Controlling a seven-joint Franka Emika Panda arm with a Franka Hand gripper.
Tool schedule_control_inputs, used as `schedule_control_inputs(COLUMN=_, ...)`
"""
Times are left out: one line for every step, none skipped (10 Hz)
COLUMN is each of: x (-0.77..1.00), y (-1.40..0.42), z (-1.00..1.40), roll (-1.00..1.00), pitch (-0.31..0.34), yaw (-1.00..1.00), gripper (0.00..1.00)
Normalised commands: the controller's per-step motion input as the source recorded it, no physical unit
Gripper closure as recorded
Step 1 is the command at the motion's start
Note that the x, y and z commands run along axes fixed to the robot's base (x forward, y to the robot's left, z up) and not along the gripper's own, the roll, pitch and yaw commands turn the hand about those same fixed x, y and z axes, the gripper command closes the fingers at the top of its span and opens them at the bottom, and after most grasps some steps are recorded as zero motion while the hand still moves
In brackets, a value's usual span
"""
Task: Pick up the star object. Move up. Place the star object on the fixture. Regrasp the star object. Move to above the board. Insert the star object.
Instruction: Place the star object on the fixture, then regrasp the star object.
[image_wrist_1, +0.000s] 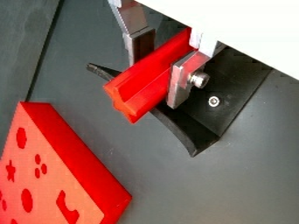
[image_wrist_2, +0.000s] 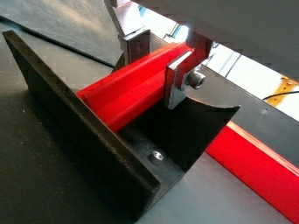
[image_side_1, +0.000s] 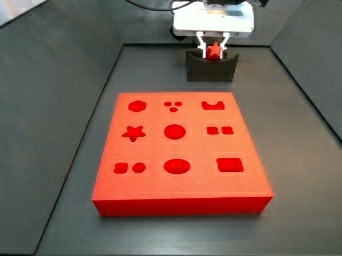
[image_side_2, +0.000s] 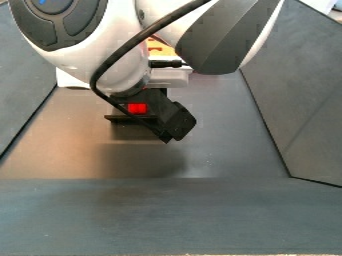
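- Board (image_side_1: 181, 150): large flat bright red slab with a matte face, lying on the dark floor well in front of the gripper in a side view. Recessed holes visible: hexagon, star, circles, small squares, a rounded rectangle and a notched shape. One corner of it shows in a wrist view (image_wrist_1: 52, 171), with the cut-outs shallow and clean-edged.
- Star object (image_wrist_1: 146, 79): smooth bright red bar with ridged, faceted sides. It lies lengthwise between the gripper fingers, one end jutting out beyond them. In a wrist view (image_wrist_2: 128, 87) that end reaches the fixture's upright wall.
- Gripper (image_wrist_1: 163, 57): flat silver finger plates with dark pads, closed against both sides of the star object. A screw head shows on the nearer finger (image_wrist_2: 181, 79). In a side view the gripper (image_side_1: 211, 45) sits directly over the fixture at the far end of the floor.
- Fixture (image_wrist_2: 105, 149): dark, nearly black matte bracket with a flat upright wall and a curved cradle surface, directly below the gripper. One screw is set in its base. In a side view (image_side_1: 210, 67) it reads as a small dark block with a notch on top.
- From the opposite side (image_side_2: 136, 108), only a small red patch of the star object shows, beneath the white arm housing.
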Motion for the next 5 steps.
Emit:
schedule_control_inputs(x=0.06, y=0.06, z=-0.2, roll=-0.12, pitch=-0.05, yaw=-0.04, gripper=1.0)
schedule_control_inputs(x=0.0, y=0.0, z=0.0, roll=0.0, pitch=0.0, yaw=0.0, gripper=0.0)
schedule_control_inputs(x=0.0, y=0.0, z=1.0, roll=0.04, pitch=0.013, yaw=0.03, gripper=0.0)
schedule_control_inputs(x=0.0, y=0.0, z=1.0, roll=0.04, pitch=0.017, yaw=0.03, gripper=0.0)
schedule_control_inputs(x=-0.03, y=0.0, z=1.0, roll=0.04, pitch=0.037, yaw=0.03, gripper=0.0)
